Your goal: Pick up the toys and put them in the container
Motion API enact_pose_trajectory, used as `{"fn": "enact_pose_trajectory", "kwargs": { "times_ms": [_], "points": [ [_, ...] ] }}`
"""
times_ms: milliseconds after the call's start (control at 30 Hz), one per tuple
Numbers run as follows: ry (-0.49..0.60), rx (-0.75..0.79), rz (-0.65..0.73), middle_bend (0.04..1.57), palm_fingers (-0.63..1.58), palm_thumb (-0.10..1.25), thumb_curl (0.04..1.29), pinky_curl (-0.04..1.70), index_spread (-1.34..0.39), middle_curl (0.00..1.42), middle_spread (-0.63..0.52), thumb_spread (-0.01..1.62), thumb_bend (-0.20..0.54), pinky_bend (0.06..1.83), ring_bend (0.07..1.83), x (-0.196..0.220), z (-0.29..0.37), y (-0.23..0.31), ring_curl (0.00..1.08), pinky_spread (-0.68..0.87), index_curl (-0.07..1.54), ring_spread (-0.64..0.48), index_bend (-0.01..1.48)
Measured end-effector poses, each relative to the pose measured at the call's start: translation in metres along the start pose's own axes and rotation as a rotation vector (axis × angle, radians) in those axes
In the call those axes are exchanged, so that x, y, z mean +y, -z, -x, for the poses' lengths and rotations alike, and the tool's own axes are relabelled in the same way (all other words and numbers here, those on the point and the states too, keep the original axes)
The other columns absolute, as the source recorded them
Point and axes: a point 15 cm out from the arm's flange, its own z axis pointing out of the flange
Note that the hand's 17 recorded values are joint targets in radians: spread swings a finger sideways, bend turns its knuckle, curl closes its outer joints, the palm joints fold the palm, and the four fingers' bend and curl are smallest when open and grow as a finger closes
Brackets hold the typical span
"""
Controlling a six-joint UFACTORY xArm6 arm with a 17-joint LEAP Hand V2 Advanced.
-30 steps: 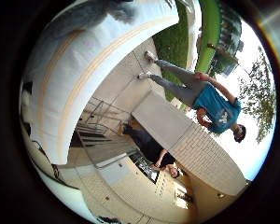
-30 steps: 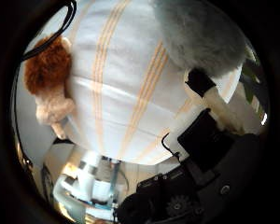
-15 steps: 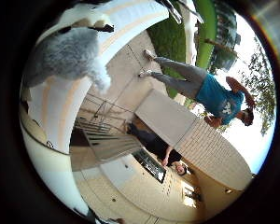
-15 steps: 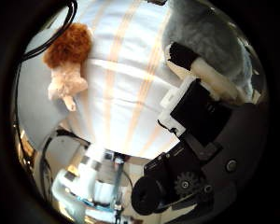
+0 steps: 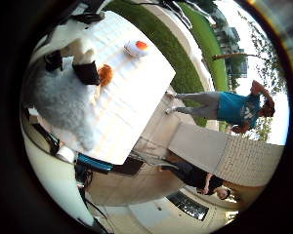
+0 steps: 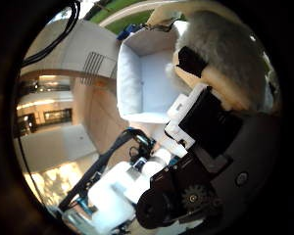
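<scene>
My hand is shut on a grey fluffy toy, which fills the space close to the palm; its fur also shows under my fingers. An open white container lies just beside the held toy, with nothing visible inside it. On the striped tablecloth a brown plush toy lies behind my fingers. A small white and orange toy rests farther off, near the table's far edge.
The table's edge drops to a paved floor. A low brick wall and a strip of grass lie beyond it. A low pale wall with a slatted metal rack in front of it stands behind the container.
The hand has risen from the table with the grey toy in it and has turned. The container has come into the thumb side view, and the table looks farther away.
</scene>
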Motion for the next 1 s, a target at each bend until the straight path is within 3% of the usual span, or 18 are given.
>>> {"fn": "enact_pose_trajectory", "kwargs": {
  "times_ms": [233, 500, 667, 733, 833, 900, 1000],
  "points": [
    [0.084, -0.106, -0.053, 1.15, 0.85, 1.00, 0.61, 0.73, -0.92, 1.10, -0.28, 1.11, -0.016, 1.58, 1.40, -0.050, 0.077, 0.016, 0.90, 0.14, 0.61, -0.14, 0.76],
    [0.081, -0.147, -0.143, 1.22, 0.77, 0.99, 0.64, 0.80, -0.95, 1.13, -0.28, 1.12, -0.018, 1.62, 1.48, -0.122, 0.083, -0.013, 0.91, 0.11, 0.79, -0.15, 0.78],
    [0.008, -0.187, -0.117, 1.22, 0.77, 0.87, 0.59, 0.80, -0.92, 1.09, -0.25, 1.16, -0.043, 1.54, 1.45, -0.135, 0.070, -0.084, 0.86, 0.14, 0.90, -0.10, 0.77],
    [-0.008, -0.200, -0.068, 1.04, 0.59, 0.83, 0.56, 0.77, -0.83, 0.99, -0.22, 1.16, -0.044, 1.48, 1.31, -0.132, 0.065, -0.112, 0.79, 0.18, 0.90, -0.04, 0.70],
    [-0.010, -0.213, -0.007, 0.70, -0.07, 0.79, 0.52, 0.77, -0.65, 0.84, -0.16, 1.15, -0.042, 1.36, 1.15, -0.127, 0.064, -0.132, 0.74, 0.25, 0.85, 0.06, 0.54],
    [0.001, -0.223, 0.026, 0.55, -0.24, 0.78, 0.51, 0.68, -0.60, 0.73, -0.11, 1.14, -0.041, 1.24, 0.96, -0.123, 0.065, -0.141, 0.62, 0.29, 0.77, 0.12, 0.43],
    [0.040, -0.234, 0.037, 0.31, -0.22, 0.76, 0.49, 0.58, -0.55, 0.59, -0.03, 1.13, -0.034, 1.12, 0.73, -0.120, 0.064, -0.143, 0.48, 0.35, 0.64, 0.20, 0.26]
  ]
}}
